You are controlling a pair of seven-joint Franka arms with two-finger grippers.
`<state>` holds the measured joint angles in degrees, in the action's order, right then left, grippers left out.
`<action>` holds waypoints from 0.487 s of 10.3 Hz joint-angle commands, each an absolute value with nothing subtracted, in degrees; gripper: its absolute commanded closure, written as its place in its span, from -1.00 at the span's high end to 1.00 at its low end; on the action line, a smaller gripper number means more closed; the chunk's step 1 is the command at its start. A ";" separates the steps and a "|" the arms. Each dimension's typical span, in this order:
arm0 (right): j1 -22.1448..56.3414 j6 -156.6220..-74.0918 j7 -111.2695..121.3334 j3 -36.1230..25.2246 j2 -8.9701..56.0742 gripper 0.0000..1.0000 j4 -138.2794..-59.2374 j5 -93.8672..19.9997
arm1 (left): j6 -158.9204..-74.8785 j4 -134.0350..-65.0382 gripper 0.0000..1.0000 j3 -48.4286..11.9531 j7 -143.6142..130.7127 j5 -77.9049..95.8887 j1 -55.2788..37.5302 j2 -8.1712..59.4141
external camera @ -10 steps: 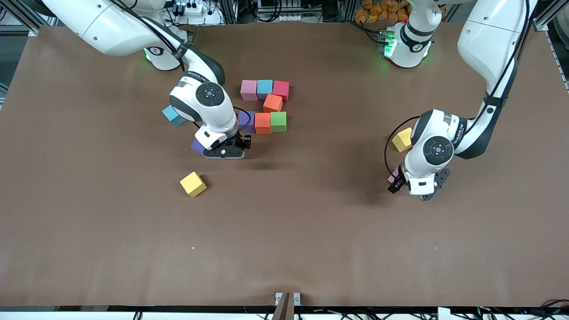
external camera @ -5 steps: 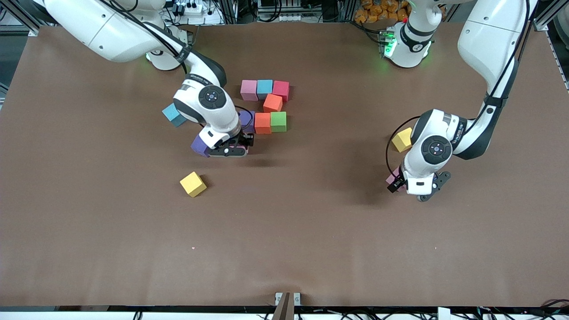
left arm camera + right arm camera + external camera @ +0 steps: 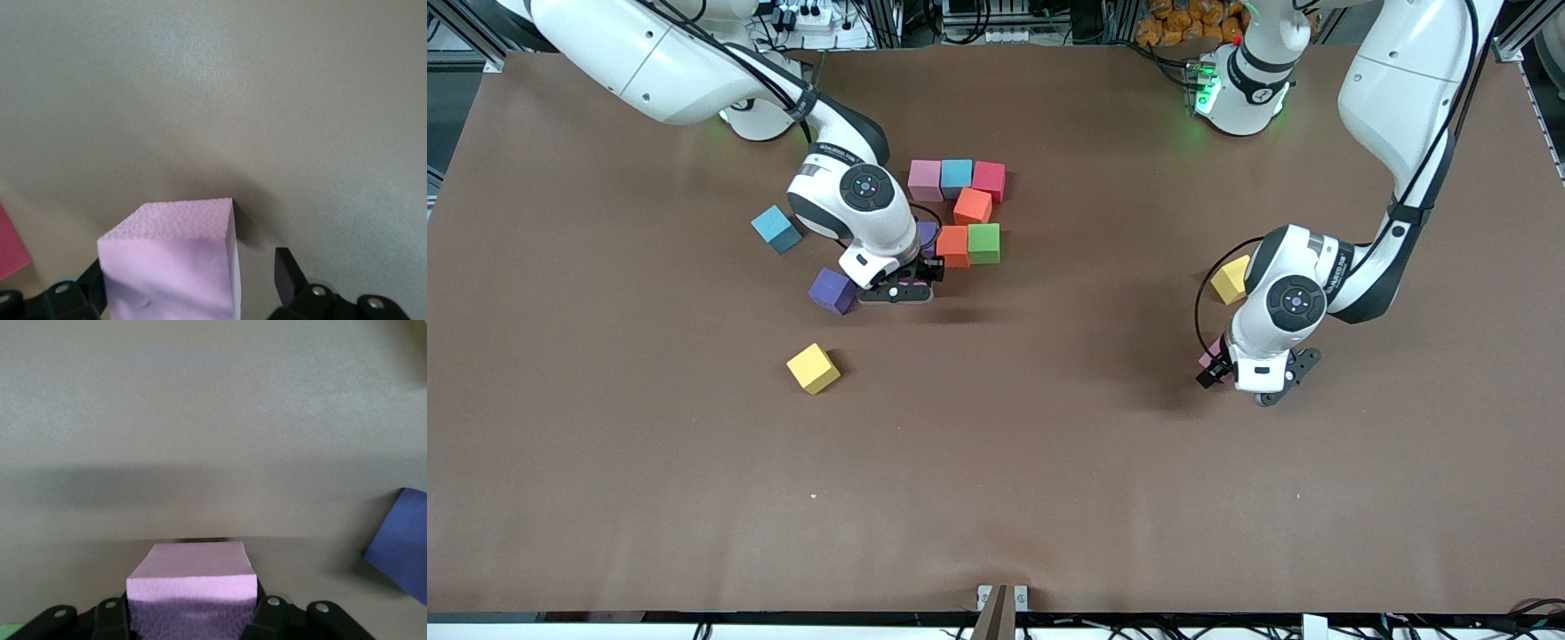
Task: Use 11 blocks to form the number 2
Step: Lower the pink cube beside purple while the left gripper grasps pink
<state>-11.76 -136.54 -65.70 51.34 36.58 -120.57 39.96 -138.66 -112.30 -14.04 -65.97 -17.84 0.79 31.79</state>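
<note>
A cluster of blocks forms part of the number 2: a row of pink, blue and red, an orange block under the red, then purple, orange and green. My right gripper is shut on a pink block, low over the table beside the cluster. My left gripper stands open around another pink block on the table at the left arm's end, with a gap at one finger.
Loose blocks lie around: a purple one next to my right gripper, a blue one toward the right arm's end, a yellow one nearer the front camera, and a yellow one by the left arm's wrist.
My right gripper has carried its pink block toward the cluster, uncovering the loose purple block. My left gripper has shifted slightly over its pink block.
</note>
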 commanded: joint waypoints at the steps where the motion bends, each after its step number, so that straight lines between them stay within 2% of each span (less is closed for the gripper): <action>1: -12.39 -137.28 -67.41 51.68 36.91 -0.38 -121.38 41.75 | -139.66 -112.33 1.00 -14.50 -64.34 -19.25 1.93 31.73; 2: -12.22 -137.37 -67.50 51.68 36.91 -0.38 -121.38 41.75 | -139.57 -112.32 1.00 -14.50 -63.55 -19.25 1.93 31.73; 3: -11.61 -137.37 -68.28 51.68 36.91 -0.38 -121.38 41.84 | -139.57 -112.32 0.30 -14.50 -62.59 -19.16 2.37 31.64; 4: -10.91 -137.46 -68.99 51.51 37.00 -0.38 -121.38 41.84 | -139.57 -112.50 -0.11 -14.59 -62.49 -19.25 2.81 31.47; 5: -10.46 -137.46 -69.43 51.16 37.00 -0.38 -121.38 41.84 | -139.14 -112.59 -0.14 -14.76 -62.49 -19.16 2.81 31.03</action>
<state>-11.24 -136.75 -66.84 51.33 36.63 -121.08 39.99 -139.22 -112.22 -14.05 -63.04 -17.85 1.91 31.95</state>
